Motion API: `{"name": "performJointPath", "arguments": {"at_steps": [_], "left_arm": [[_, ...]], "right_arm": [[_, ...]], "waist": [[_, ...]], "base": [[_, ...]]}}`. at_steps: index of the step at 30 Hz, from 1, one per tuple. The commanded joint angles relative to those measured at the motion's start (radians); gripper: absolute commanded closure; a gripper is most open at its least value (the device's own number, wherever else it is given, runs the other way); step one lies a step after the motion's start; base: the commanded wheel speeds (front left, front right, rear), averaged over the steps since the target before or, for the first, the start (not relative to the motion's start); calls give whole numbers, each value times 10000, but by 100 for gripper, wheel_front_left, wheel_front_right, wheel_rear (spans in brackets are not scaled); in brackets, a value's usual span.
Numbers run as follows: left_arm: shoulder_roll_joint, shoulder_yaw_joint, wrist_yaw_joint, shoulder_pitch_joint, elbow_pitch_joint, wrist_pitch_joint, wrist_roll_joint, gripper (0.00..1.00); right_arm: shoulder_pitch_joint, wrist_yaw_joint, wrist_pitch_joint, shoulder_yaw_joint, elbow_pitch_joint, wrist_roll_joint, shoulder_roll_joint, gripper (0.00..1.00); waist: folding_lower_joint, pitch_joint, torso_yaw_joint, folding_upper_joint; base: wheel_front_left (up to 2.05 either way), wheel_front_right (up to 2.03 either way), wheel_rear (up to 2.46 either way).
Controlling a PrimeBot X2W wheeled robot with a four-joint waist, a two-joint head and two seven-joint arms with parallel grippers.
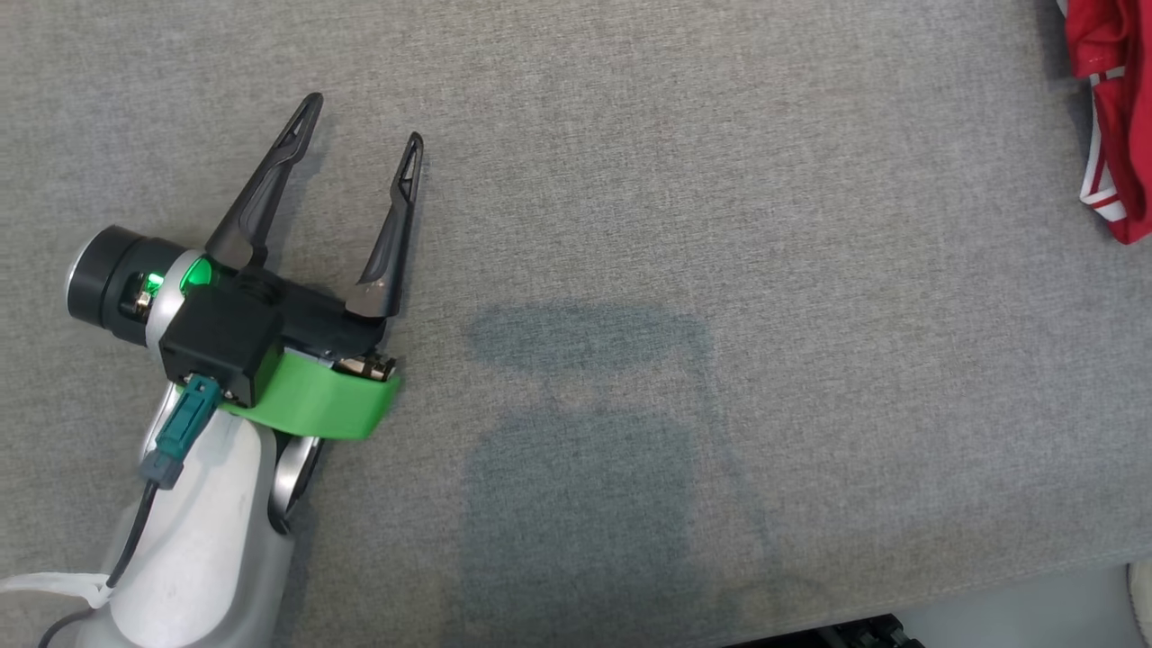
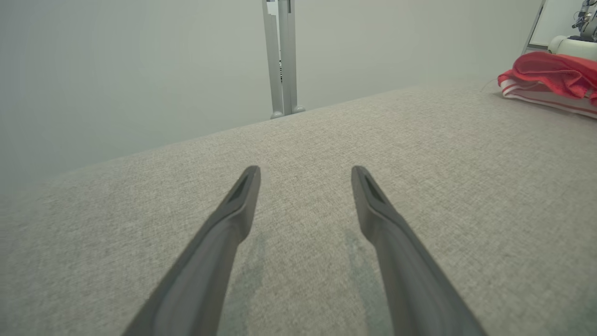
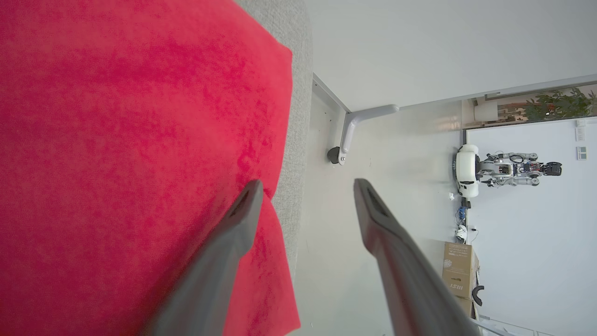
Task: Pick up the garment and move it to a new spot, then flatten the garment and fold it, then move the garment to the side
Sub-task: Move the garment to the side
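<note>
Evidently late in the task: garment, red with white stripes, lies in a low heap at the far right edge of the grey surface, judged to be its side spot. Right gripper hangs at that edge, fingers spread and pinching nothing, one over the cloth, the other over the floor. Left gripper, likewise spread and empty, lies well apart, probably so as not to disturb it

The red fabric garment with white-striped trim lies bunched, well apart to the right of the 2 fingers of the left gripper. Its cloth spreads behind 1 finger of the right gripper, its edge between both.
</note>
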Motion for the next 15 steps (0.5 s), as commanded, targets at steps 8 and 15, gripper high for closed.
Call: {"name": "performJointPath", "arguments": {"at_steps": [8,15], "left_arm": [[-358,437,48,300,39,5,-536,0],[-656,1087,58,1189,268,2,-1053,0]], "right_arm": [[324,-19,-1123,-676,356,218,933,0],[1769,-19,-2684,-1843,-342,1174,2553,0]], "waist": [[-1,-794,125,0],[-1,-2197,191,0]], "base": [[0,0,0],[0,0,0]]}}
